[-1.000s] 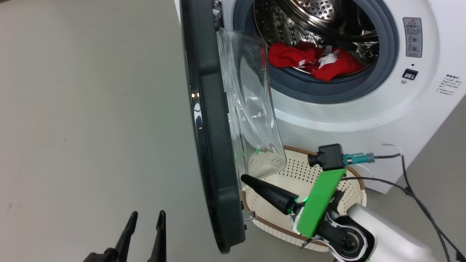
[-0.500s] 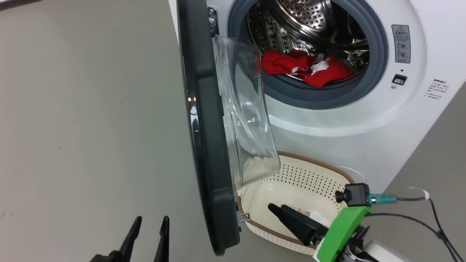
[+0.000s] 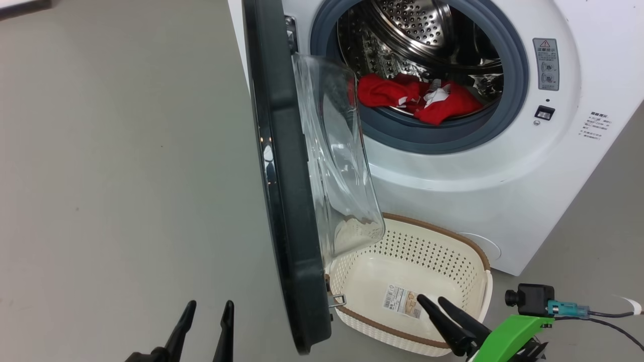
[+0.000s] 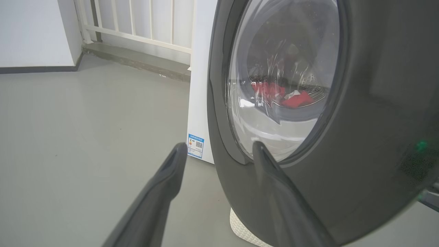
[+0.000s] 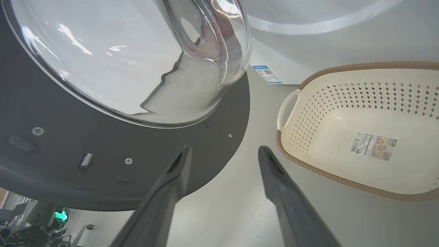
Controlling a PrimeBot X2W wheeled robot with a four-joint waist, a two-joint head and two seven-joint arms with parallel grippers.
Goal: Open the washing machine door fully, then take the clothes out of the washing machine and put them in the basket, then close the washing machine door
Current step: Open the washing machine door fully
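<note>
The white washing machine stands with its black-rimmed door swung out edge-on toward me, glass bowl facing the drum. Red clothes with white patches lie at the front of the steel drum; through the door glass they show as red clothes. The cream basket sits on the floor below the opening, holding nothing but its paper label. My right gripper hangs open over the basket's near end, holding nothing. My left gripper is open left of the door, its right finger close to the door's outer face.
Grey floor stretches to the left of the door. A dark cable trails at the lower right. A white railing and wall stand behind the machine. The door's inner face is well to the left of my right gripper, with the basket wall to the right.
My right gripper has drawn back from the door's lower edge toward the lower right and gone from shut to open. The head camera shifted slightly. The left gripper stayed put.
</note>
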